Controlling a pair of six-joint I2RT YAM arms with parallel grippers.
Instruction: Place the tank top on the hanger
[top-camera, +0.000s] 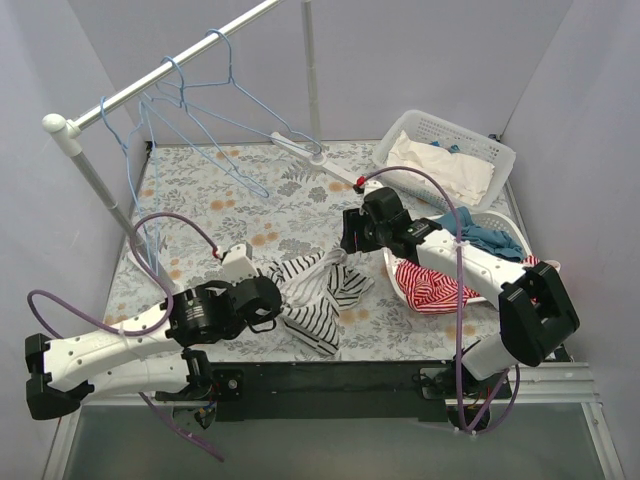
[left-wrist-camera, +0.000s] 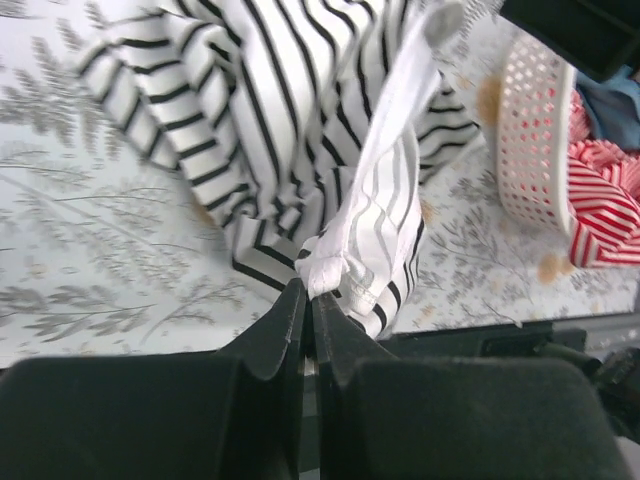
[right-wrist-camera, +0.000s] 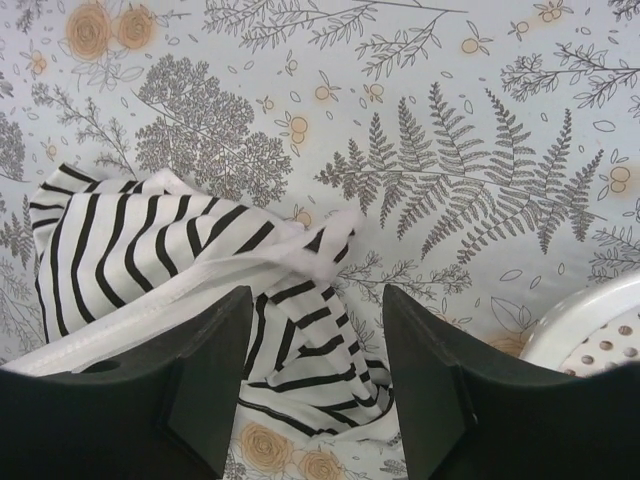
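The tank top (top-camera: 318, 295), white with thin black stripes, lies crumpled on the floral tablecloth between both arms. My left gripper (left-wrist-camera: 308, 295) is shut on a bunched white edge of the tank top (left-wrist-camera: 300, 120), which stretches up and away from the fingertips. My right gripper (right-wrist-camera: 318, 300) hovers open over the tank top (right-wrist-camera: 130, 240), its black fingers (right-wrist-camera: 205, 340) on either side of a striped fold. In the top view the left gripper (top-camera: 272, 298) is at the garment's left edge and the right gripper (top-camera: 345, 245) at its upper right. Light-blue wire hangers (top-camera: 232, 85) hang on the rail at the back left.
The rail (top-camera: 130, 88) slants across the back left on a white pole. A white basket (top-camera: 478, 142) with pale cloth stands at the back right. A nearer basket (left-wrist-camera: 535, 140) holds a red-and-white striped garment (top-camera: 430, 285) and a teal cloth (top-camera: 490, 235).
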